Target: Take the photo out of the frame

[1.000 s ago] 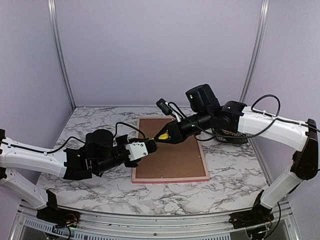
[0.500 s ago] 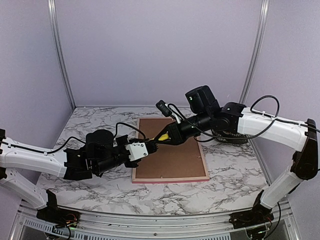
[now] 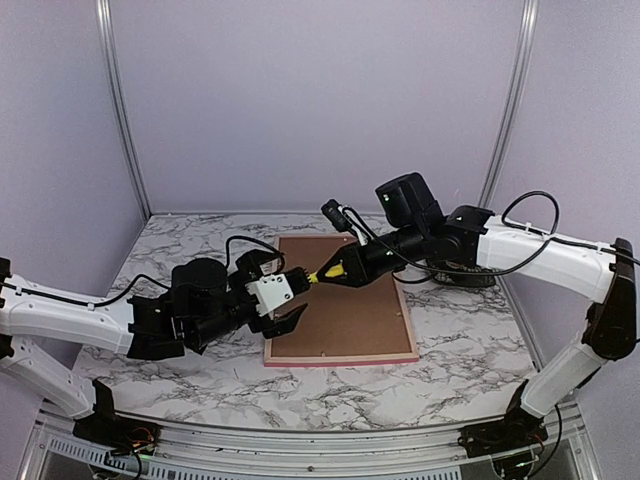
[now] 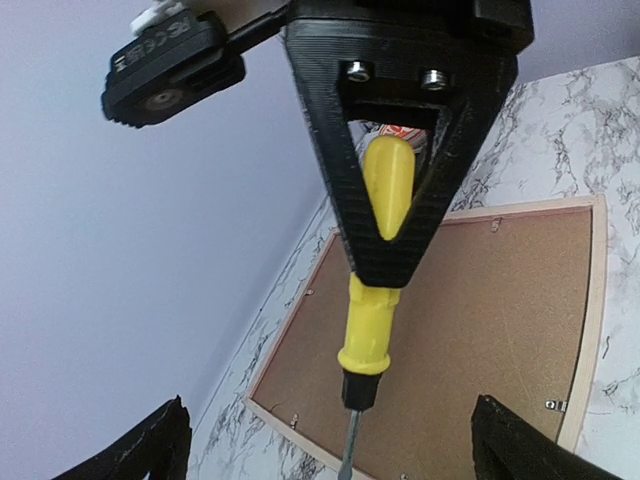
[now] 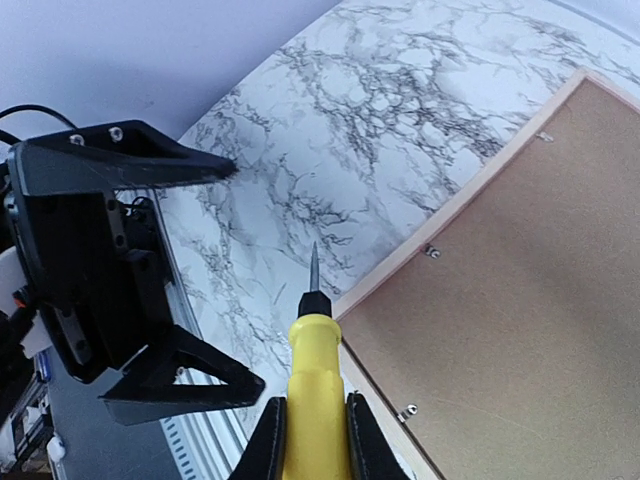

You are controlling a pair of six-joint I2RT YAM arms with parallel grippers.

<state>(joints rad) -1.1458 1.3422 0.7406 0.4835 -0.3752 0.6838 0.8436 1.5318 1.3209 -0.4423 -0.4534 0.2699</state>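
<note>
The pink frame (image 3: 340,358) lies face down on the marble table, its brown backing board (image 3: 345,300) facing up. The photo is hidden under that board. My right gripper (image 3: 345,270) is shut on the yellow handle of a screwdriver (image 3: 328,272), whose metal tip points left. In the right wrist view the screwdriver (image 5: 313,380) sits between my right gripper (image 5: 313,440) fingers, over the frame's (image 5: 470,200) left edge. My left gripper (image 3: 292,302) stands open above the frame's left part, its jaws wide on either side of the shaft without touching it. In the left wrist view the screwdriver (image 4: 372,325) hangs above the board (image 4: 490,300).
Small metal tabs (image 5: 431,251) hold the backing board along the frame's edges. A black coil of cable (image 3: 462,272) lies behind the right arm near the frame's far right corner. Lilac walls close in the table on three sides.
My left gripper has opened wide and let go of the screwdriver's shaft. The right gripper, still holding the handle, has shifted slightly right.
</note>
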